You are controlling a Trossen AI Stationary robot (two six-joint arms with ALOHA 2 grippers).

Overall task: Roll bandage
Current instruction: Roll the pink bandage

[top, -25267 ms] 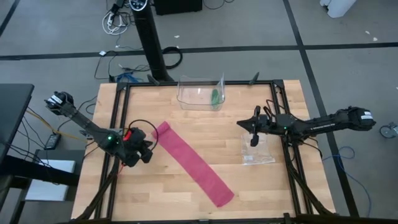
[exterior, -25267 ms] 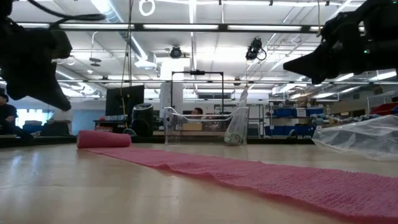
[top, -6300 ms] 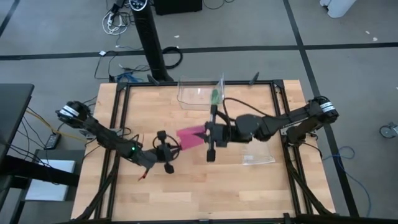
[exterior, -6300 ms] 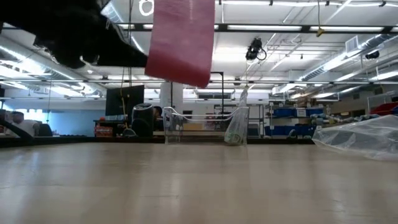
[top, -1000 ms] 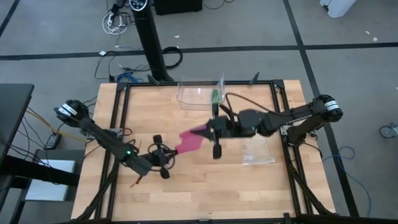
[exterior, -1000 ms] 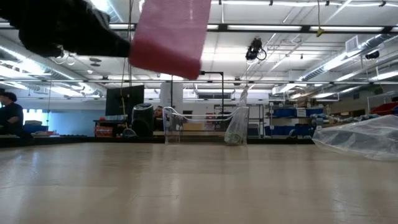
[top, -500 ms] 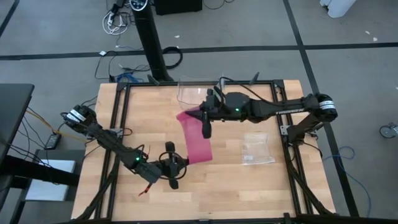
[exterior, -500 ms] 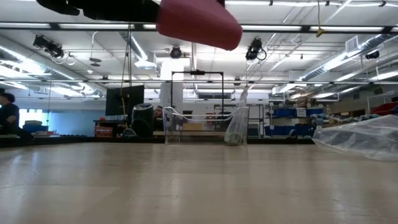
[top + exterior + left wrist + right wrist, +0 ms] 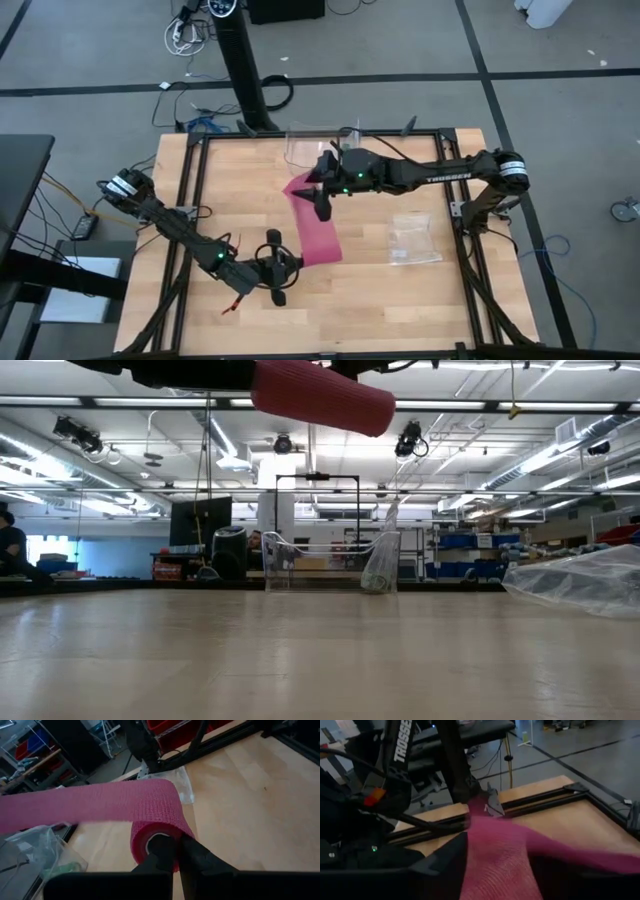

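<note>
The left gripper, bottom centre of its wrist view, is clenched on the rolled end of the bandage, whose free length runs off to the frame's left. In the high view the right gripper, centre frame, sits over the strip's upper end; whether it grips or has let go I cannot tell. The bandage hangs between the two grippers, clear of the table. Rolling looks under way (tail not yet wound); next, keep the strip taut and turn the roll. "TROSSEN" reads on an arm in the right wrist view.
</note>
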